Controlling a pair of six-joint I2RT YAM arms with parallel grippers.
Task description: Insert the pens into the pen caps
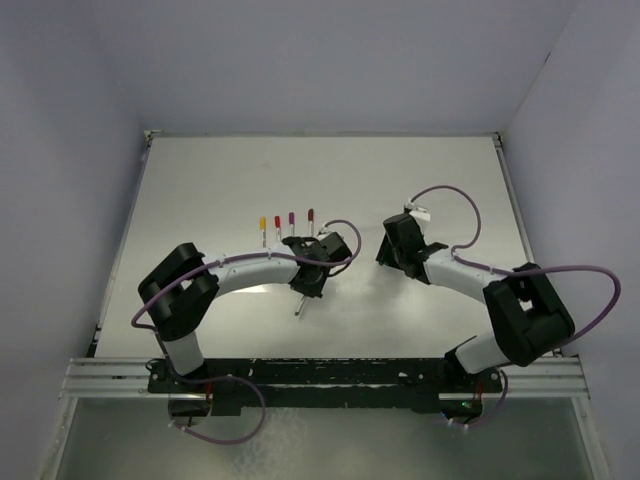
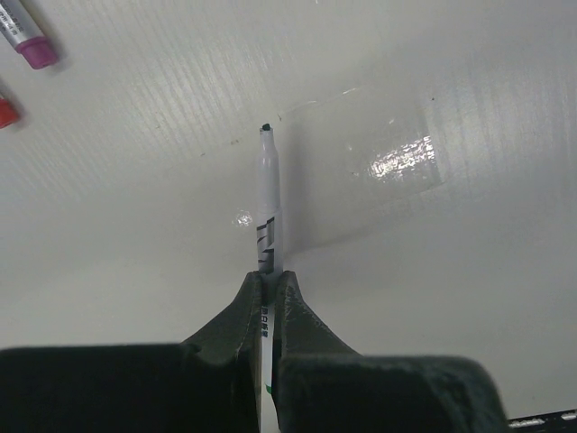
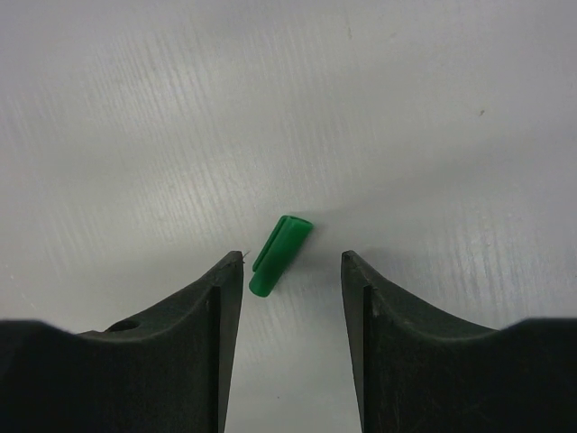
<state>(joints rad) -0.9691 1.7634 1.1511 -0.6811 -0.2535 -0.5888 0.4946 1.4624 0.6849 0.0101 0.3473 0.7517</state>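
My left gripper (image 2: 269, 275) is shut on a thin white pen (image 2: 269, 194). Its dark green tip (image 2: 266, 128) points away from the jaws, just above the table. From above, the left gripper (image 1: 306, 278) is at the table's middle, with the pen (image 1: 299, 305) sticking out toward the near edge. My right gripper (image 3: 291, 258) is open and low over the table. A green cap (image 3: 280, 254) lies loose between its fingers, closer to the left finger. In the top view the right gripper (image 1: 393, 250) hides this cap.
A row of several capped pens (image 1: 285, 226) lies just behind the left gripper, with yellow, red, purple and red caps. The purple cap (image 2: 36, 50) and a red cap (image 2: 4, 113) show at the left wrist view's upper left. Purple cables loop off both arms.
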